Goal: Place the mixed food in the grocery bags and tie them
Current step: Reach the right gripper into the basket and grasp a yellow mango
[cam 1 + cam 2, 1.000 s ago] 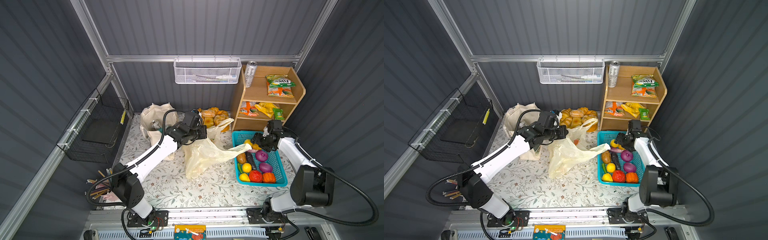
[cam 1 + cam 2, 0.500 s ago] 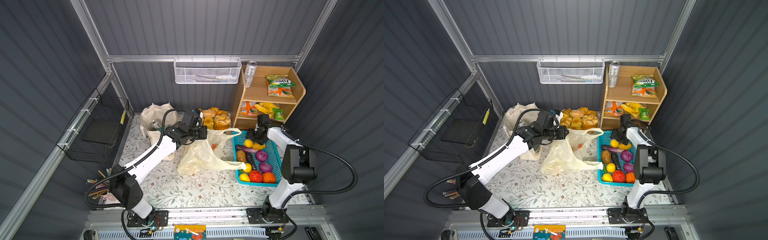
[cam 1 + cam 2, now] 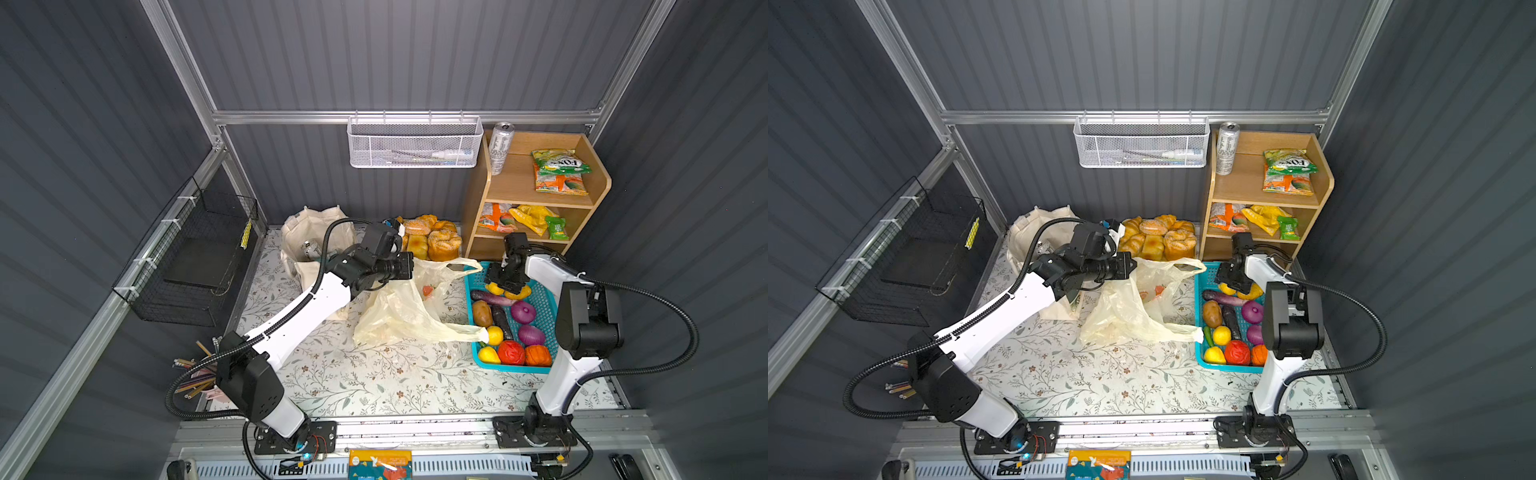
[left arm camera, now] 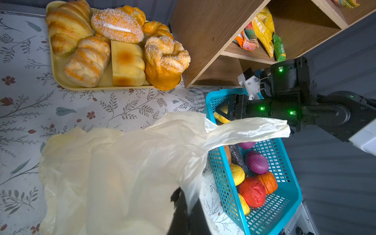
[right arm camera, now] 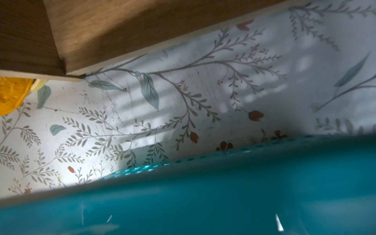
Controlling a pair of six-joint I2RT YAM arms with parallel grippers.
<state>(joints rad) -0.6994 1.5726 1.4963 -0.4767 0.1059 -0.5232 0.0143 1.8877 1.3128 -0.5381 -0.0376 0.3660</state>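
Grips plastic bag (image 3: 399, 316) rim between closed left fingers (image 3: 409, 266), with bulk at 6 o'clock. Poises right fingers (image 3: 503, 283) over yellow produce (image 3: 518, 293) at 12 o'clock end of basket (image 3: 511, 368); they are well apart.

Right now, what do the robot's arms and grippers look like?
The left arm and right arm have glossy white shells, bulky black joints and ribbed black cable hoses. Left gripper and right gripper are black; green lights dot the right one.

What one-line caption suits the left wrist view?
Pale plastic bag spilling across a turquoise basket of toy produce, bread tray beyond.
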